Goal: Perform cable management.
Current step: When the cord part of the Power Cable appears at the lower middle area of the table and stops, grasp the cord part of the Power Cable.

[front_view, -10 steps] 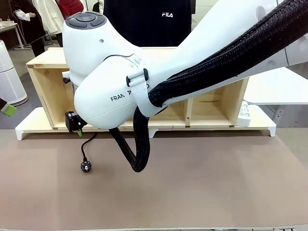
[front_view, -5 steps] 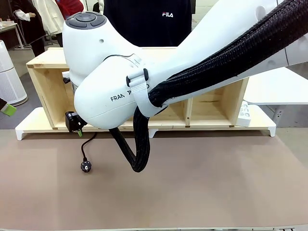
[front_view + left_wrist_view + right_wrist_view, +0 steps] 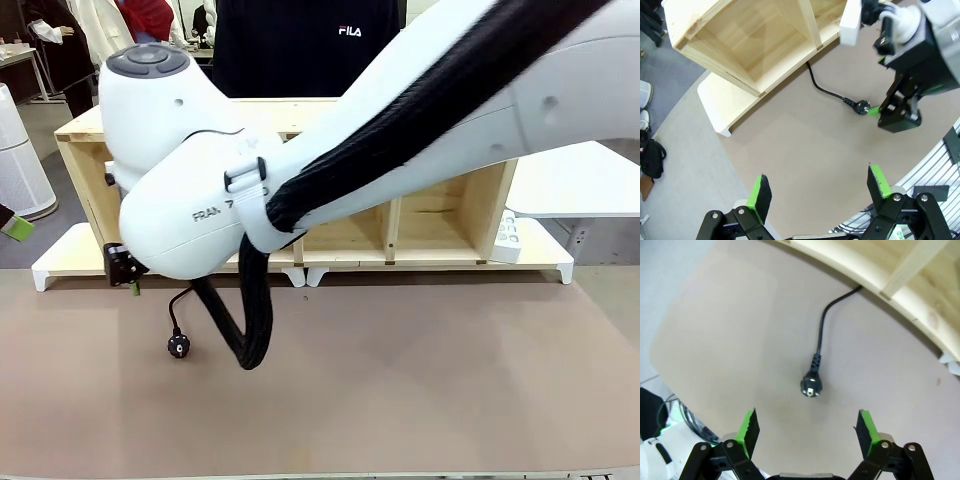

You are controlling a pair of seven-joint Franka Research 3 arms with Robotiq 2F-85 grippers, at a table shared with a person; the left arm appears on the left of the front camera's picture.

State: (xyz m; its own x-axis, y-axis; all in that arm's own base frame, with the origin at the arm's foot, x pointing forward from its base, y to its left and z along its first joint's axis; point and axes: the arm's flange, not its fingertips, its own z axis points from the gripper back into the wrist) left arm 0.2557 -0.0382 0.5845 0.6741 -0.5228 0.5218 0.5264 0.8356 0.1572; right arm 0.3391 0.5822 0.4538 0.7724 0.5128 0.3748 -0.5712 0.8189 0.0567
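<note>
— Step in hand?

— Approach, most likely; nothing gripped yet. Spread wide and empty, the right gripper (image 3: 807,427), poised over the thin glossy black power cord (image 3: 820,330), with the round black plug (image 3: 811,384) flat on the table near the centre of the right wrist frame, untouched.

— And the other tool?

— Likewise wide and holding nothing, the left gripper (image 3: 818,187), over bare grey-brown tabletop (image 3: 790,145). Plug toward the upper right of that frame, well apart.

— Run of the cord?

— Out from under the pale wooden open shelf (image 3: 450,215), ending lower left in the front frame.

— Next move?

— Probably a straight descent astride the plug or the stiff neck behind it, then closing. Calls for the wrist square across the cord, to avoid nudging it aside.

— Anything legible?

— "FILA" in white on a dark top (image 3: 347,30), top centre. Part of "FRAN" on the white arm casing (image 3: 207,213), cut off by a strap.
</note>
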